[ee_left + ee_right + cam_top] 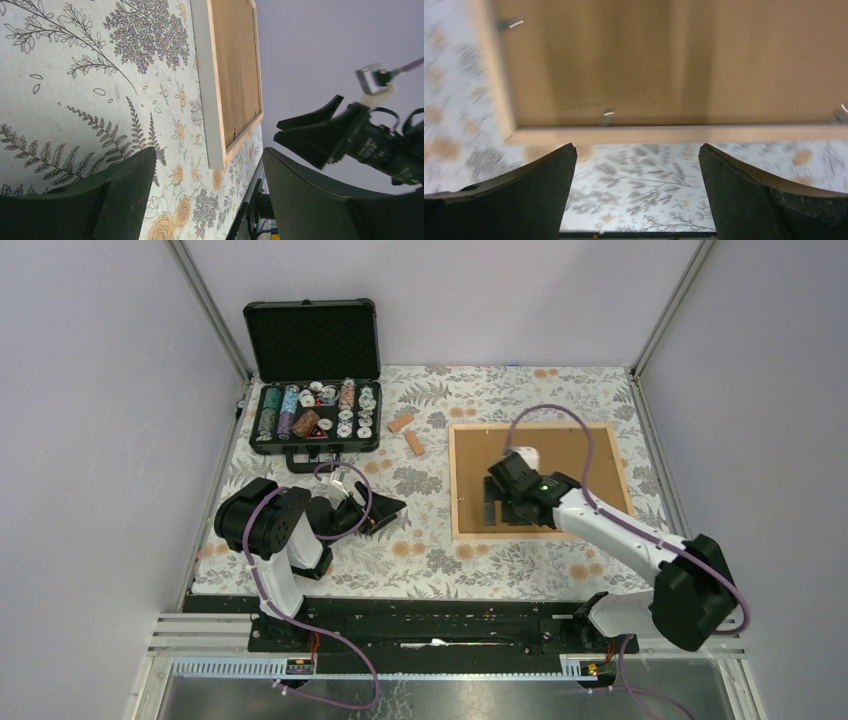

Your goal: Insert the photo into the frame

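The frame [453, 480] lies flat on the right half of the table, a rectangle of pale wooden strips with a plain brown backing board [570, 460] filling it. The photo is hidden from every view. My right gripper [497, 502] hangs open over the frame's near left part. In the right wrist view its jaws [636, 165] stand wide and empty above the near frame strip [674, 133] and a small metal clip [608, 115]. My left gripper [385, 510] rests open and empty, left of the frame. The left wrist view has the frame's edge [216, 100] ahead of the gripper [210, 170].
An open black case of poker chips [315, 410] stands at the back left. Two small wooden blocks [402, 423] [414, 443] lie between it and the frame. A floral cloth [440, 560] covers the table. Grey walls close in on three sides.
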Available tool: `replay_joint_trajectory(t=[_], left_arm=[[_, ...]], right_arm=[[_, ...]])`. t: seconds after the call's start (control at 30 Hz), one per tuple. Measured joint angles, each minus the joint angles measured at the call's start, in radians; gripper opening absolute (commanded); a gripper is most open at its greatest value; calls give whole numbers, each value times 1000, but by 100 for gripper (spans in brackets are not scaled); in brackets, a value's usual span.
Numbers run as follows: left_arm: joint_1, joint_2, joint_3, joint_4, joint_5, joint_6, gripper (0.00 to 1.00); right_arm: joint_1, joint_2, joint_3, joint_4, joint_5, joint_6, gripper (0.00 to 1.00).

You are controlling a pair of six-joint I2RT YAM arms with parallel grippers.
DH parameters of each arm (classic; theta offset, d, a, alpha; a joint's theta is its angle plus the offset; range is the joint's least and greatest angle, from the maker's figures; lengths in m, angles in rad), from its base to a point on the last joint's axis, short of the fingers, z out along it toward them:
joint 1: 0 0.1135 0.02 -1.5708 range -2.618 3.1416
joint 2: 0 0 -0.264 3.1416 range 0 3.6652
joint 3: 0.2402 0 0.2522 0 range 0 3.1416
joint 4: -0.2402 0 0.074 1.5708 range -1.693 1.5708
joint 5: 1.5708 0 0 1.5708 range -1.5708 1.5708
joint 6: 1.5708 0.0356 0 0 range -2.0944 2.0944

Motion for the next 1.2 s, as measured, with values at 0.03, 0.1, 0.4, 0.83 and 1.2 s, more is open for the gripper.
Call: replay_joint_trajectory(t=[0.03,0.1,0.4,0.83,1.2], left_arm=[[0,0,0,0,0,0,82],[0,0,0,0,0,0,82],[-27,-53,-23,-2,-11,29,82],[-476,-573,54,-443,-327,430,85],[-806,-478,544,-1118,-658,830,90]], right_arm=[[-27,-27,-34,-8,25,34,100],[-106,-73,-87,-25,72,111,100],[-376,-277,-215,-71,177,482,99],[-563,-210,-317,-11,63,538,82],[-586,-104,-360,108,-41,571,28]])
